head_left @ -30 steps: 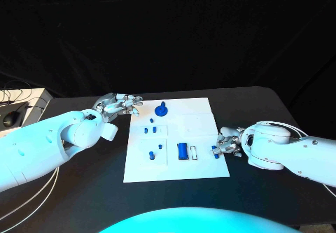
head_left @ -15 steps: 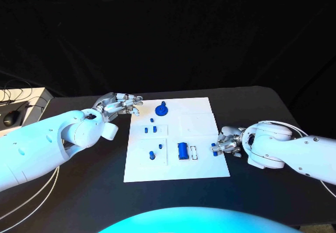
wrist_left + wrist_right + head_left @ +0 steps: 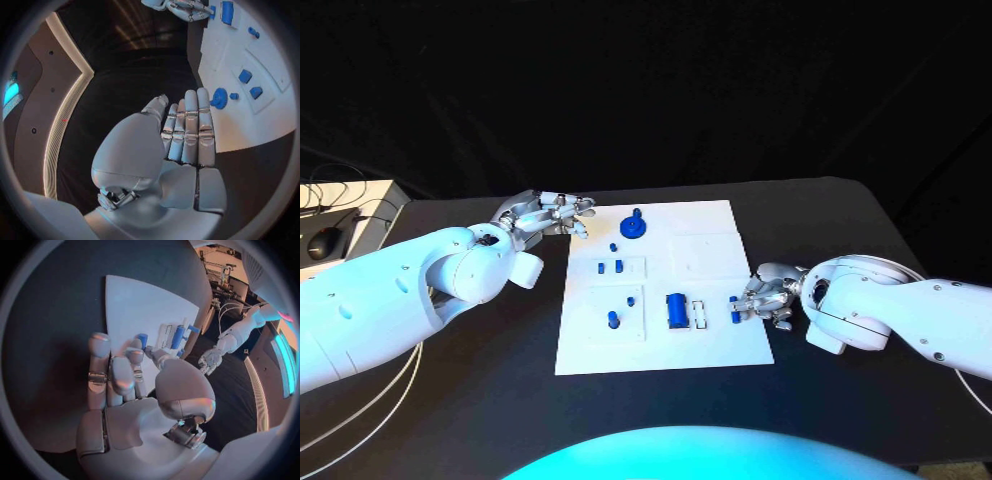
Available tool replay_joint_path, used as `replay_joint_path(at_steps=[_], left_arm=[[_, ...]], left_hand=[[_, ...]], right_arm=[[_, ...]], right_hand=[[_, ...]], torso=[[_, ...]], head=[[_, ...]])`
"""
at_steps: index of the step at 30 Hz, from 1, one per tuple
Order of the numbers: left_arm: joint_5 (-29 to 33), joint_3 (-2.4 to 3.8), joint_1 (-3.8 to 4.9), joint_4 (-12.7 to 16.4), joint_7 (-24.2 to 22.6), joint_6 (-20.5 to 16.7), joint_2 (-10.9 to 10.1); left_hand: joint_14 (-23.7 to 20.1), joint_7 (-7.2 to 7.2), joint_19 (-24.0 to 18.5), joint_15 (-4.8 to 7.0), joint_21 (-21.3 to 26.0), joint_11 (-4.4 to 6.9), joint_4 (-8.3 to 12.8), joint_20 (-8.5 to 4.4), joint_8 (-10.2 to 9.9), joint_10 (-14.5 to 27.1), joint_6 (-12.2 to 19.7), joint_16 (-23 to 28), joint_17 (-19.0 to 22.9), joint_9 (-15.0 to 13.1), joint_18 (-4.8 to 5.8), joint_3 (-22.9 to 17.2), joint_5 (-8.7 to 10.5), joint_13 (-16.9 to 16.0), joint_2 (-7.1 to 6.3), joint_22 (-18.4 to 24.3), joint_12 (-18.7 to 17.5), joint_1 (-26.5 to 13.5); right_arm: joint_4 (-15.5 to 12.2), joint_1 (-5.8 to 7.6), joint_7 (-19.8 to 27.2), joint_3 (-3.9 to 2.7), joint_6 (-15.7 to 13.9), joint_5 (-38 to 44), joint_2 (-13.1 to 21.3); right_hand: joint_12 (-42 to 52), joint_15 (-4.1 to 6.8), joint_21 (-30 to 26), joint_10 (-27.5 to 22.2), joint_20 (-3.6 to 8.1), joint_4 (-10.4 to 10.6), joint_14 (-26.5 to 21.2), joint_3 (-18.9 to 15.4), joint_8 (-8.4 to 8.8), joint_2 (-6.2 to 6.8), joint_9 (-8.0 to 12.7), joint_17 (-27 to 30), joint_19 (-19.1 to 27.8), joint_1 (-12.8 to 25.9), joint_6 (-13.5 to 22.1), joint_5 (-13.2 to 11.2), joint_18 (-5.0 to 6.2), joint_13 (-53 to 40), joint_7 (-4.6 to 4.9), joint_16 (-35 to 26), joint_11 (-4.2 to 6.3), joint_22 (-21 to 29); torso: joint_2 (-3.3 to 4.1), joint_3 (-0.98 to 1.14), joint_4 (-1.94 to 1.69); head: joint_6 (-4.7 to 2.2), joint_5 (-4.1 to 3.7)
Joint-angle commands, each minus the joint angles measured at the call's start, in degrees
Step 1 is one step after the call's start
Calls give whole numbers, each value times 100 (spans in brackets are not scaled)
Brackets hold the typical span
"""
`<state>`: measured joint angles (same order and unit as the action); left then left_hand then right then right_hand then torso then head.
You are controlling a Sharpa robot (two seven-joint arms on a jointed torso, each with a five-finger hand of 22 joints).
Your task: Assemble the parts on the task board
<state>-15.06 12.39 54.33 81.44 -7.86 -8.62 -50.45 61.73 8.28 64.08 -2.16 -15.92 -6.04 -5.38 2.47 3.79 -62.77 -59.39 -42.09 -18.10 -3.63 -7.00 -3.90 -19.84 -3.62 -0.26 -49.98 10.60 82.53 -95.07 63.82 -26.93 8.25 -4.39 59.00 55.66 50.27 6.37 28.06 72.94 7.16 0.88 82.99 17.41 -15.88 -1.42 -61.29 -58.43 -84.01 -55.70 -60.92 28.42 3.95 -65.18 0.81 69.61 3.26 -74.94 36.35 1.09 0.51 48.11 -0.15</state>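
The white task board [image 3: 711, 250] lies mid-table. My right hand [image 3: 764, 298] is at its right edge and pinches a small blue part [image 3: 737, 306] between thumb and fingertip; the same small blue part [image 3: 142, 338] sits at the fingertips in the right wrist view. Just left of it lie a blue cylinder [image 3: 676, 310] and a narrow white slot [image 3: 700, 314]. A blue round knob [image 3: 633, 230] stands near the board's far edge. My left hand [image 3: 545, 214] hovers by the board's far left corner, fingers straight and holding nothing, with the blue round knob [image 3: 219, 98] just beyond them.
Several small blue pieces [image 3: 609, 267] stand in the board's left recesses, another [image 3: 612, 320] nearer the front. A pale box with cables [image 3: 343, 215] sits at the table's far left. The black table [image 3: 819, 215] surrounds the board.
My right hand has shifted a little to the left, carrying the small blue part over the board's right edge. The left hand has stayed still.
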Motion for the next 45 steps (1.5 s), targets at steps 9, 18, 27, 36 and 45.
replay_joint_path(at_steps=[9, 18, 27, 36, 45], left_arm=[[16, 2, -5, 8, -31, 78, 6], [16, 2, -5, 11, -28, 80, 5], [16, 2, -5, 14, -27, 79, -6], [16, 1, -5, 18, -23, 79, -15], [16, 1, -5, 22, -20, 78, -22]], left_hand=[[0, 10, -29, -33, -29, -2, 10, 11, -12, 1, 33, 25, 6, 2, 11, -36, -9, 5, 17, 0, 4, 4], [0, 10, -29, -33, -29, -2, 10, 11, -12, 1, 33, 25, 6, 2, 11, -36, -9, 5, 17, 0, 4, 4], [0, 10, -29, -33, -29, -2, 10, 11, -12, 1, 33, 25, 6, 2, 11, -36, -9, 5, 17, 0, 4, 4], [0, 10, -29, -33, -29, -2, 10, 11, -12, 1, 33, 25, 6, 2, 11, -36, -9, 5, 17, 0, 4, 4], [0, 10, -29, -33, -29, -2, 10, 11, -12, 1, 33, 25, 6, 2, 11, -36, -9, 5, 17, 0, 4, 4]], right_arm=[[-98, 18, 160, 16, -53, -219, 21], [-82, 26, -193, 17, -100, 670, -57], [-178, 23, -324, 17, -231, 1148, -76], [-295, 17, -377, 17, -231, 1488, -79], [-419, 1, -416, 18, -63, 2018, -68]], right_hand=[[8, 15, 3, 25, 8, -1367, -7, 1286, -22, -52, 3, 4, -156, -36, -17, 23, -49, 16, -7, -5, 22, -400], [-115, -21, -113, -89, -23, -1061, -13, 136, 458, 143, 629, 17, -139, -269, -98, -365, -50, 89, -2, -29, -18, -365], [-105, -45, -168, -124, -53, -571, -11, -1097, 685, 233, 1088, 7, -167, -562, -306, -559, -28, 130, 41, -33, -52, -362], [-74, -61, -203, -123, -69, -108, -9, -1707, 610, 373, 1049, 0, -191, -632, -309, -824, -15, 158, 60, -35, -70, -368], [-103, -83, -359, -197, -92, 297, -16, -1714, 629, 658, 1121, 29, -192, -740, -292, -955, 0, 228, 102, -80, -100, -351]], torso=[[1, 1, 1], [0, -1, 0], [3, 0, 1], [2, 1, 2], [0, -2, 2]], head=[[-3, 11], [2, 9], [-8, 16], [-10, 20], [-7, 21]])
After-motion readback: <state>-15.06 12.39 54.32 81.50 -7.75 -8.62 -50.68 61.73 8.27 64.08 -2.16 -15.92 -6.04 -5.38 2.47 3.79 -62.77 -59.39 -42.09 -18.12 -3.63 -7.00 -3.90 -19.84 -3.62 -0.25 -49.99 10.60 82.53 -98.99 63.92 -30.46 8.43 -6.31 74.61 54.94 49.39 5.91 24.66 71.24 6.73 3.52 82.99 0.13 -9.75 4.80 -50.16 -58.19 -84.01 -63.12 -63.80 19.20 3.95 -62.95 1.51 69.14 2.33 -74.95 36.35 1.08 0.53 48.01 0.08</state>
